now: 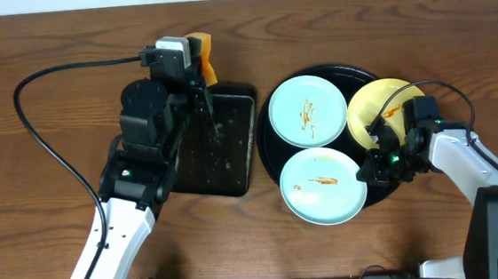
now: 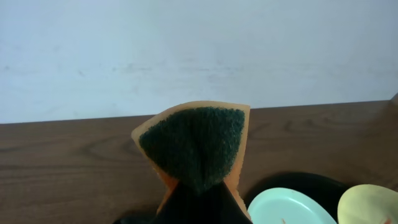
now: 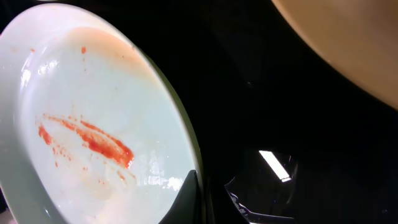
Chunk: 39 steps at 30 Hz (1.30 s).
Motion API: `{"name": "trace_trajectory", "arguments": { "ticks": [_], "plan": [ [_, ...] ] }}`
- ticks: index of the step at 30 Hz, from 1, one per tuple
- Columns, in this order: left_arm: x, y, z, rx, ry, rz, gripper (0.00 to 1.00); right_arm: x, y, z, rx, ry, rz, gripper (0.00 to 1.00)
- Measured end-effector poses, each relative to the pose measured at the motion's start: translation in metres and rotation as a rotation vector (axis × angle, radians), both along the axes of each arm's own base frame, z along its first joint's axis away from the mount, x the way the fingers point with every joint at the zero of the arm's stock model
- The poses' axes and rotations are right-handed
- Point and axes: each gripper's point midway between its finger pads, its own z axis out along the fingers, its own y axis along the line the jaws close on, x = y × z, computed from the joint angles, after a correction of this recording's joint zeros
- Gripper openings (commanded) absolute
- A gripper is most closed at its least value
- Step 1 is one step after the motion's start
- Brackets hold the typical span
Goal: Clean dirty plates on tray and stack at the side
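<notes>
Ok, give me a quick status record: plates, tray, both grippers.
plates: far mint-blue plate, near mint-blue plate, yellow plate, all sauce-streaked
location: all on round black tray, none stacked
left gripper: shut on sponge, by rectangular black tray's far edge
right gripper: shut at near mint-blue plate's rim; grip unclear

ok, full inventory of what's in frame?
mint-blue plates: 2, red-streaked, on round tray
yellow plate: 1, pale yellow, round tray's right side
round tray: 1, black, right of centre
rectangular tray: 1, black, centre-left
sponge: 1, orange with green pad, in left pincer
table: 1, dark brown wood
left pincer: shut on sponge
right pincer: shut, at near mint plate's rim
</notes>
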Motion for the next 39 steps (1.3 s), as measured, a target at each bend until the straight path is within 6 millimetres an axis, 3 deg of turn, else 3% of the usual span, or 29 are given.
{"name": "trace_trajectory", "arguments": {
  "ticks": [18, 23, 25, 29, 33, 37, 39],
  "plan": [
    [0.001, 0.0, -0.002, 0.002, 0.005, 0.002, 0.08, 0.0, 0.0, 0.0, 0.0, 0.0, 0.0, 0.01],
    [0.002, 0.0, -0.019, 0.019, 0.06, 0.002, 0.08, 0.0, 0.0, 0.0, 0.0, 0.0, 0.0, 0.01],
    [0.004, -0.001, -0.034, 0.033, 0.104, 0.002, 0.08, 0.0, 0.0, 0.0, 0.0, 0.0, 0.0, 0.01],
    [0.006, -0.002, -0.084, 0.08, 0.258, 0.002, 0.08, 0.0, 0.0, 0.0, 0.0, 0.0, 0.0, 0.01],
    [-0.002, 0.001, -0.154, 0.149, 0.48, 0.002, 0.08, 0.0, 0.0, 0.0, 0.0, 0.001, 0.0, 0.01],
    [-0.022, 0.007, -0.224, 0.221, 0.713, 0.001, 0.08, 0.0, 0.0, 0.0, 0.0, 0.001, 0.0, 0.01],
    [-0.03, 0.009, -0.249, 0.245, 0.792, 0.001, 0.08, 0.0, 0.0, 0.0, 0.0, 0.0, 0.0, 0.01]
  ]
}}
